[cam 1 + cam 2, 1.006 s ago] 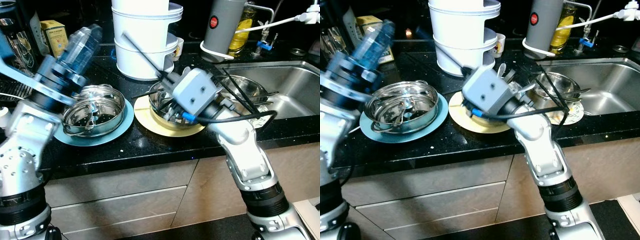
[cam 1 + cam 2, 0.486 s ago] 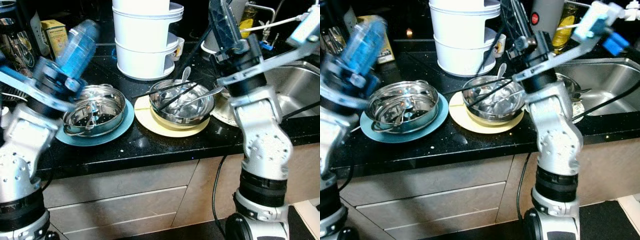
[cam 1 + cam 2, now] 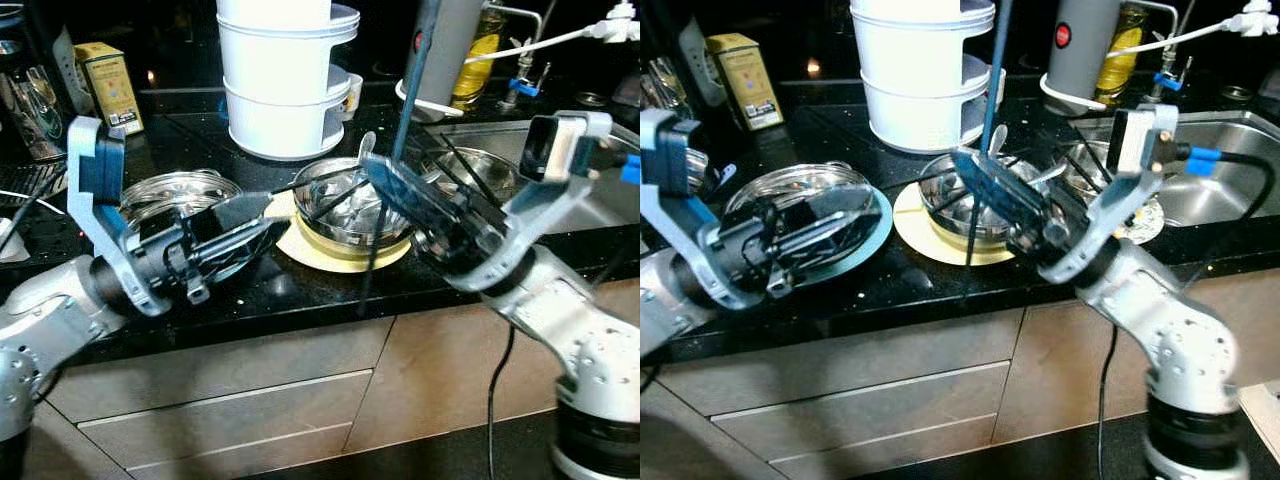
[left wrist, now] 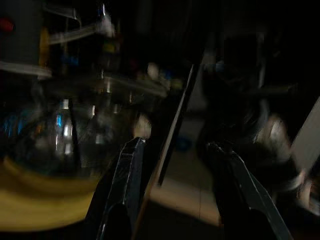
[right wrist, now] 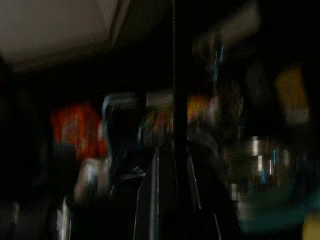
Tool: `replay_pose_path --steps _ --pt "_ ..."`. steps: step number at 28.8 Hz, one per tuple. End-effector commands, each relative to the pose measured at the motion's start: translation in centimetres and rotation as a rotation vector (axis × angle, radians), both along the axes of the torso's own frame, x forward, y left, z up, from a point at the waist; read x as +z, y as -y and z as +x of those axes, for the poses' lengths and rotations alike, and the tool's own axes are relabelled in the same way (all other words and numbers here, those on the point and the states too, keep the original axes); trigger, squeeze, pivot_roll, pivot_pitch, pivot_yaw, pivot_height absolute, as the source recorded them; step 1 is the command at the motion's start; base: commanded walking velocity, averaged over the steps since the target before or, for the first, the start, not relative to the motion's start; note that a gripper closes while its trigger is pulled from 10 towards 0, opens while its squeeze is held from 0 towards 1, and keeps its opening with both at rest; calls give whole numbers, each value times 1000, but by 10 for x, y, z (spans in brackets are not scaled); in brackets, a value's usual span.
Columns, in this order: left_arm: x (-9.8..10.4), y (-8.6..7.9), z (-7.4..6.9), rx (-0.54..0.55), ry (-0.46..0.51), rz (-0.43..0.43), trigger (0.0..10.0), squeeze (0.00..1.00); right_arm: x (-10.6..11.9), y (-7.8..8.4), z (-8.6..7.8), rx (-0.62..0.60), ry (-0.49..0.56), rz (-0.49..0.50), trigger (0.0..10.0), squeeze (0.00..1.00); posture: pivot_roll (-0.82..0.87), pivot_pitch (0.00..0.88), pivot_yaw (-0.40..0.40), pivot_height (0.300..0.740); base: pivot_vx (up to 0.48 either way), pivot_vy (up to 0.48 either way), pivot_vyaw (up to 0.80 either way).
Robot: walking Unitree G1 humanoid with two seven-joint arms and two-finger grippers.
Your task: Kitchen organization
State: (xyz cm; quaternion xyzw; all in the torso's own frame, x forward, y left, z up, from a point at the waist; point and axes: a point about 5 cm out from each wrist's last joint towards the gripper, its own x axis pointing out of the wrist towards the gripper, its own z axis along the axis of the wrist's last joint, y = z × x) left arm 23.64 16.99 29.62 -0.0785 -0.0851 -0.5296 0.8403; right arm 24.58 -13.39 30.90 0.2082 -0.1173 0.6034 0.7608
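A black surface (image 3: 300,290) carries a steel bowl (image 3: 345,215) on a yellow plate (image 3: 300,235), with a spoon (image 3: 366,148) and dark sticks lying in the bowl. Left of it a steel strainer pot (image 3: 175,192) sits on a blue plate (image 3: 875,235). Behind stand a stacked white container (image 3: 280,80), a yellow box (image 3: 108,85) whose print is too small to read, and a grey appliance (image 3: 1085,45) with a red round mark, its writing unreadable. To the right is the sink (image 3: 580,150) with a second steel bowl (image 3: 475,170) at its edge.

The left hand (image 3: 250,235) reaches well above the surface, between the two plates, its fingers (image 4: 127,175) spread apart with nothing between them. The right hand (image 3: 400,195) lies across the front of the bowl, and a long thin dark rod (image 3: 405,100) stands upright at it; whether the fingers clasp the rod, I cannot tell. Both wrist views are dark and blurred.
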Motion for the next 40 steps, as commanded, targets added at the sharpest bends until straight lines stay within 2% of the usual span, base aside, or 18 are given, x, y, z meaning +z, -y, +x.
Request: replay_pose_path --steps 1,4,6,10,11,13,16,18,20,22,24,25,27,30,31,35,38,40 --pt "-9 1 -1 -11 -20 71 10000 0 -5 -6 -6 50 -4 -52 0 0 -50 135 -26 740 0 0 0" --pt "-23 1 -2 -5 -63 175 10000 0 -20 -5 -8 44 -24 -196 0 0 -51 130 -24 740 0 0 0" --pt "-23 1 -2 -5 -63 175 10000 0 -20 -5 -8 44 -24 -196 0 0 -51 130 -24 740 0 0 0" --pt "-53 5 -5 -10 -197 307 10000 0 -57 -8 -12 46 -60 -465 0 0 -54 125 -21 740 0 0 0" --pt "-53 5 -5 -10 -197 307 10000 0 -57 -8 -12 46 -60 -465 0 0 -54 125 -21 740 0 0 0" --pt "-75 10 -10 -24 -271 413 10000 0 -75 -8 -13 48 -84 -565 0 0 -56 123 -18 740 0 0 0" --pt "-91 12 -17 -49 -323 480 10000 0 -86 -6 -14 51 -101 -629 0 0 -59 121 -16 740 0 0 0" --pt "-114 13 -27 -68 -395 571 10000 0 -106 0 -17 55 -137 -749 0 0 -58 119 -16 740 0 0 0" --pt "-114 13 -27 -68 -395 571 10000 0 -106 0 -17 55 -137 -749 0 0 -58 119 -16 740 0 0 0" --pt "-122 13 -29 -52 -416 604 10000 0 -114 4 -18 58 -151 -801 0 0 -57 122 -19 740 0 0 0" --pt "-138 11 -31 -4 -448 707 10000 0 -129 10 -20 54 -182 -888 0 0 -53 121 -22 740 0 0 0" --pt "-138 11 -31 -4 -448 707 10000 0 -129 10 -20 54 -182 -888 0 0 -53 121 -22 740 0 0 0" --pt "-146 8 -31 43 -463 761 10000 0 -136 14 -19 41 -194 -935 0 0 -58 125 -17 740 0 0 0" --pt "-167 5 -31 180 -542 871 10000 0 -165 28 -21 12 -267 -1089 0 0 -50 125 -7 740 0 0 0" --pt "-167 5 -31 180 -542 871 10000 0 -165 28 -21 12 -267 -1089 0 0 -50 125 -7 740 0 0 0" --pt "-205 13 -30 291 -593 986 10000 0 -214 40 -32 26 -358 -1262 0 0 -44 130 -8 740 0 0 0" --pt "-219 15 -36 288 -625 1016 10000 0 -227 40 -34 15 -383 -1280 0 0 -44 130 -8 740 0 0 0" --pt "-246 16 -47 298 -664 1071 10000 0 -255 39 -30 -87 -448 -1287 0 0 -51 132 -12 740 0 0 0"
